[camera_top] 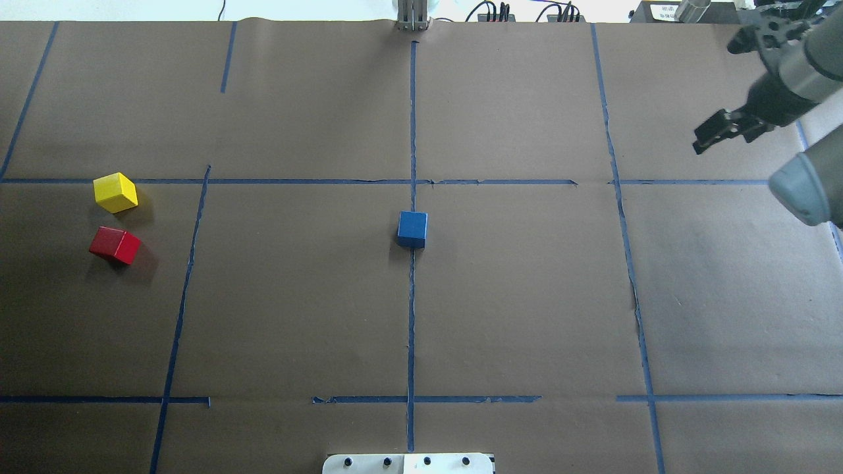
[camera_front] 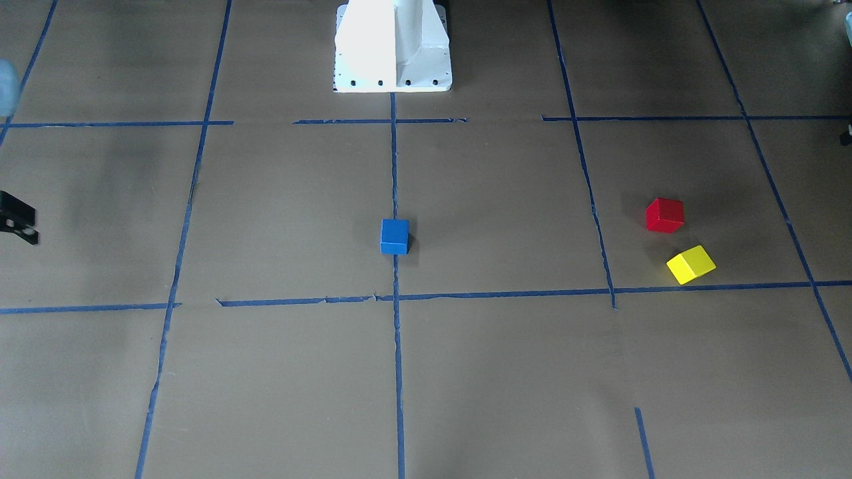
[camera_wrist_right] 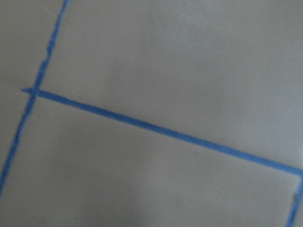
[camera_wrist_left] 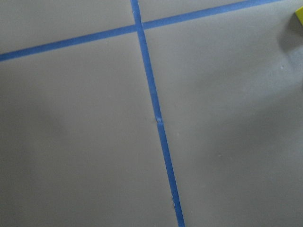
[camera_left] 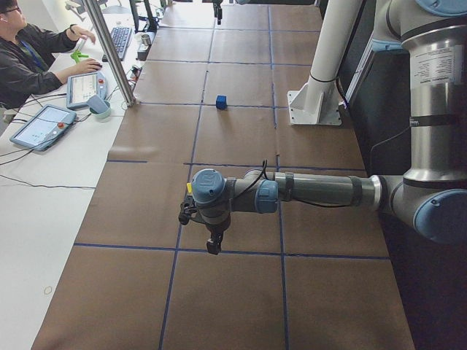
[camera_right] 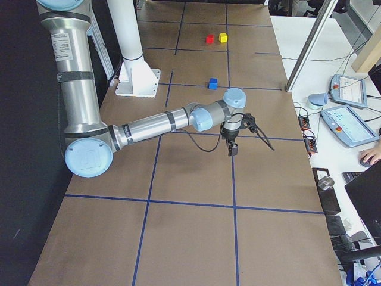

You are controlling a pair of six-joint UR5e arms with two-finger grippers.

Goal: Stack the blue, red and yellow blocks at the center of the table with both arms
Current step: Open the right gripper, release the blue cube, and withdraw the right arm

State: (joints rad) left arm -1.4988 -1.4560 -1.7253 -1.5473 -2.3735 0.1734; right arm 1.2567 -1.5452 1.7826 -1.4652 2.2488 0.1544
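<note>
The blue block sits on the blue tape line at the table's centre, also in the front view. The red block and the yellow block lie close together, apart, on the robot's left side. A yellow corner shows in the left wrist view. My right gripper hangs empty above the far right of the table and is open. My left gripper points down above the table's left end, near those two blocks. I cannot tell whether it is open or shut.
The white robot base stands at the table's near-robot edge. An operator sits at a side desk with tablets and a metal post. Blue tape lines divide the brown table.
</note>
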